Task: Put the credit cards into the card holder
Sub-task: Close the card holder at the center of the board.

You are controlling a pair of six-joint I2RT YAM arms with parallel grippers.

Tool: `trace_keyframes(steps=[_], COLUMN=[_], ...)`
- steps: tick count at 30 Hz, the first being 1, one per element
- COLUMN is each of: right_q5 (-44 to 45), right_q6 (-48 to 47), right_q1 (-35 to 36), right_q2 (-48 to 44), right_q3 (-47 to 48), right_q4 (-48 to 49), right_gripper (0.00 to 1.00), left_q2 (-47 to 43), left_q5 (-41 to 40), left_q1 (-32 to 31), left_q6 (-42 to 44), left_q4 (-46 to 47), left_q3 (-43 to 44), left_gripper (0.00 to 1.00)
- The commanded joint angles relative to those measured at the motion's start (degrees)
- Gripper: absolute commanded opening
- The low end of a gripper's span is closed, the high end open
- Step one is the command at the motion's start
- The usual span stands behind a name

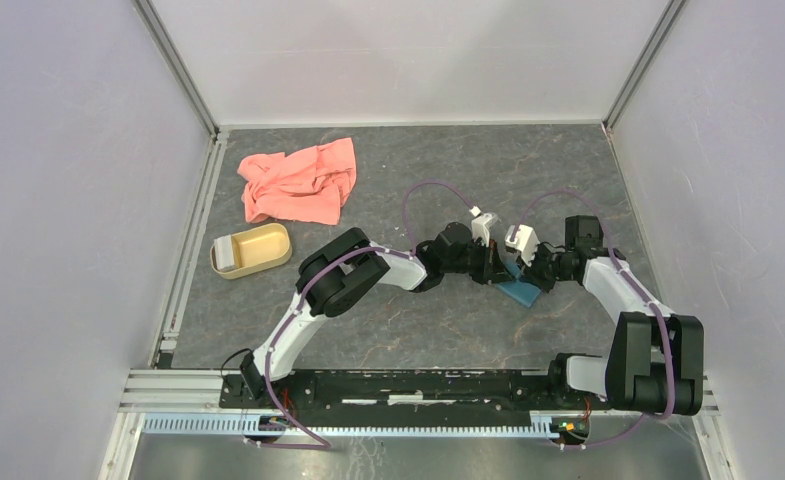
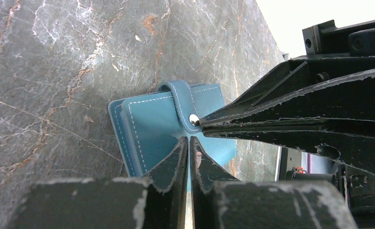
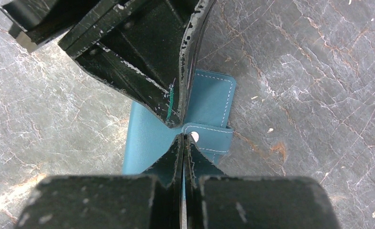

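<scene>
Well to the left of both pincers lie a pink cloth (image 1: 298,182) and a tan dish (image 1: 286,250), while the left gripper (image 2: 189,139), fingers almost together, pinches the teal card holder (image 2: 152,124) at its tips, and the right gripper (image 3: 183,137), clenched shut, touches its tip to the snap tab (image 3: 209,138).

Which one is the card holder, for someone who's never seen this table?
On the grey marbled table, look right of centre, where the two pairs of jaws meet. The card holder lies there: a small teal wallet with white stitching and a snap tab. Nothing else is teal; the pink cloth and tan dish sit far left.
</scene>
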Motion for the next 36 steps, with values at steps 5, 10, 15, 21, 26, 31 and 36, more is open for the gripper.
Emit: trace_keyframes(steps=[5,10,15,21,26,31,36], right_q5=[1.4,1.91,2.59,3.86,4.72,5.03,4.94], right_q6=[-0.21,-0.24,0.57,0.85,1.06,1.99,4.36], right_q1=[0.28,0.33,0.28,0.24,0.29,0.29,0.29], right_q2=[-0.16,-0.2,1.06,3.08,4.24,6.06,7.43], right_q3=[1.29,1.07,1.28,1.74,1.82,1.93,2.96], right_q4=[-2.14,-2.18,-1.79,-2.95,-3.85,-4.05,-3.14], right_gripper=[0.0,0.0,0.0,0.0,0.0,0.0,0.0], left_q2=[1.89,1.79,1.8,1.91,1.93,1.8,1.8], left_q5=[-0.94,-0.84,-0.76,-0.67,-0.68,-0.67,-0.67], left_q1=[0.35,0.38,0.4,0.46,0.46,0.46,0.54], left_q6=[-0.71,-0.71,-0.8,-0.8,-0.8,-0.8,-0.8], left_q4=[-2.17,-2.18,-2.02,-1.99,-1.99,-2.0,-2.05], left_q3=[0.76,0.77,0.75,0.76,0.79,0.81,0.77], left_gripper=[0.11,0.11,0.11,0.11,0.11,0.11,0.11])
